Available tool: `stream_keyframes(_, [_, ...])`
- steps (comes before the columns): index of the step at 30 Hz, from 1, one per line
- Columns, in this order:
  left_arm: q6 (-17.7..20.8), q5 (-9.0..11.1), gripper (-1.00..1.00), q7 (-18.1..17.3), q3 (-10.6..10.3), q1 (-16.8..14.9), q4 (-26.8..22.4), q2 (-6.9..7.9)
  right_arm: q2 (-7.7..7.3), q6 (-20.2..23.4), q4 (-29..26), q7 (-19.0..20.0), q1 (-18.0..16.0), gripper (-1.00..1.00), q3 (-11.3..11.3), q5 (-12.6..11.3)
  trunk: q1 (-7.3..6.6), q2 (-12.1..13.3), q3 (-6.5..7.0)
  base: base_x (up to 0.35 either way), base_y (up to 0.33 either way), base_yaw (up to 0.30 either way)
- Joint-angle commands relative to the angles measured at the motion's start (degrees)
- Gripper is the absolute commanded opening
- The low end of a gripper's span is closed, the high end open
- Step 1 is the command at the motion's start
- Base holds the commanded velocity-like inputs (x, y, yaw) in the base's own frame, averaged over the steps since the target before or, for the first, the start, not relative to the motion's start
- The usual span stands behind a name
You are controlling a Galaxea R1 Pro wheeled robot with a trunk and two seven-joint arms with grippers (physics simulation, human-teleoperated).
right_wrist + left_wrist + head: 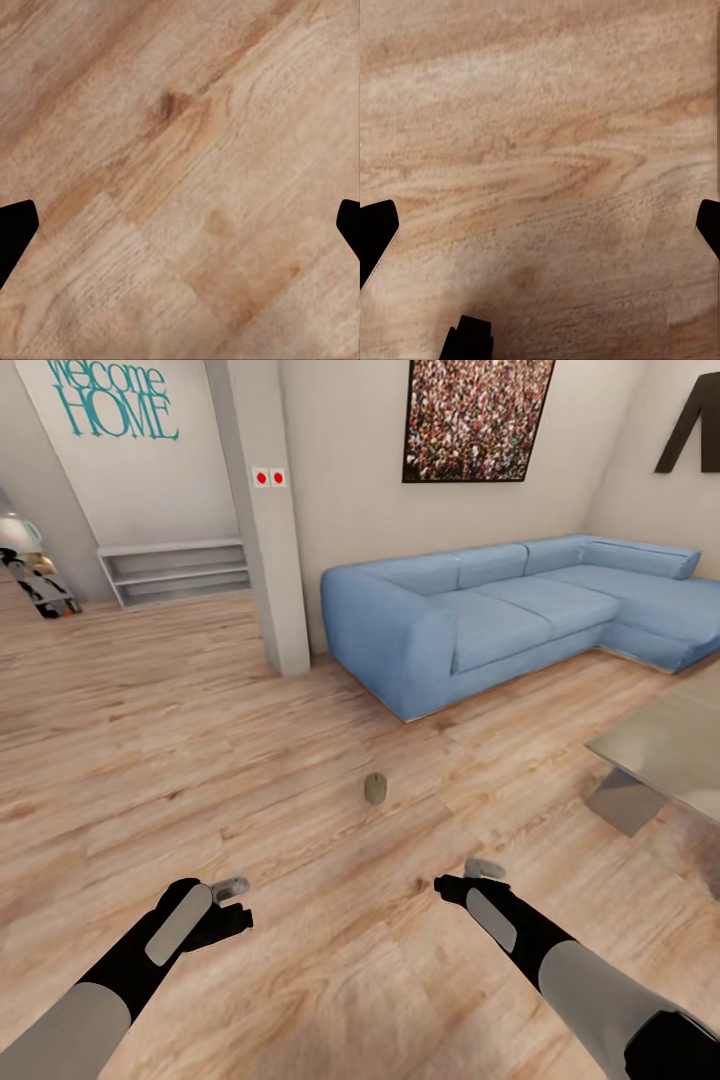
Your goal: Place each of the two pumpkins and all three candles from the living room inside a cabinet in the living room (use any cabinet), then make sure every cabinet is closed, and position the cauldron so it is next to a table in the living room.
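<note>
Setting: a living room with a pale wooden floor (200,760), seen from the robot's head as it looks forward and down over both arms.
Left tool (232,886): held low over bare floor, carrying nothing; in its wrist view the two fingers (375,232) sit at opposite edges, so it is spread wide.
Right tool (484,869): also low over the floor, fingers (15,229) wide apart, nothing between them.
Why the arms sit so: both are tucked forward and low, likely a travelling pose while the robot drives.
Small grey object (375,788): lies on the floor ahead, between the arms; too small to identify.
Sofa (500,610): blue, against the far wall.
Table (670,750): grey-beige-topped, at the right edge.
Shelf (175,572): pale, low, by the far wall.
Pumpkins, candles, cabinet, cauldron: not yet reached; their whereabouts cannot be told from here.
</note>
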Motion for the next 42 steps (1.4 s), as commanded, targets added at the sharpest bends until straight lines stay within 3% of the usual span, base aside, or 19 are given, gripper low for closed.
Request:
stream_keyframes(1, [-0.03, 0.6, 1.0, 0.57, -0.24, -0.04, -0.08, 0.07, -0.08, 0.16, -0.14, -0.48, -0.06, 1.0, 0.46, -0.43, 0.03, -0.02, -0.05, 0.314, 0.073, 0.0])
stream_keyframes(42, [-0.03, 0.6, 1.0, 0.57, -0.24, -0.04, -0.08, 0.07, -0.14, 0.07, -0.19, -0.56, -0.06, 1.0, 0.63, 0.0, 0.03, -0.02, -0.05, 0.309, 0.12, 0.0])
